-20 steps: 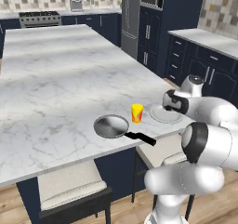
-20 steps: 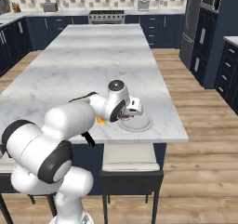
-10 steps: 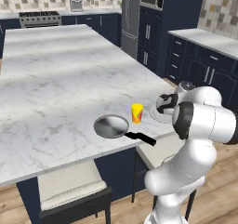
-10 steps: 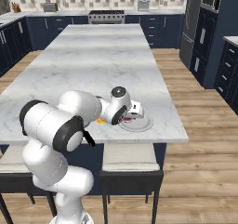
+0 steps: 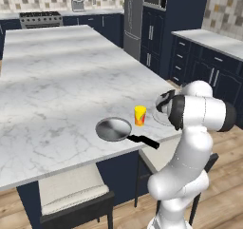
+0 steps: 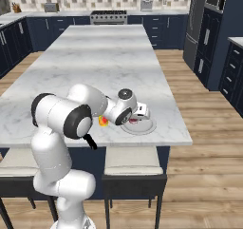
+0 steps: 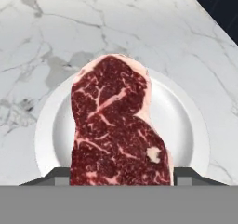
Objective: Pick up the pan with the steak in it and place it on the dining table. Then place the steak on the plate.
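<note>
We see the gripper [image 6: 140, 114] low over the plate [image 6: 146, 127], near the table's [image 5: 57, 81] near right corner. In the hand view the steak [image 7: 118, 125] stands between the two finger tips [image 7: 58, 175], its lower edge down among them, and the plate [image 7: 183, 121] lies behind it. The jaws stand apart on either side of the meat, closed on it as far as we can judge; whether the steak already touches the plate we cannot tell.

In the left base view the pan [image 5: 114, 129] sits empty on the table near its front edge, its black handle pointing to about 4 o'clock and reaching past the rim. A small yellow cup [image 5: 139, 115] stands just beside the pan at its 2 o'clock, between the pan and the plate [image 5: 161, 117]. The arm covers most of the plate in that view.

Two stools [image 6: 135, 168] are tucked under the near edge of the table, below the pan and the plate. Well apart, at 11 o'clock beyond the table, a stove [image 5: 40, 18] stands against the tiled wall with a small appliance [image 5: 77, 4] beside it, and a tall fridge [image 5: 134, 19] is at 1 o'clock. A navy counter [image 5: 209, 40] runs along the right.

We can read no writing or brand on anything.
</note>
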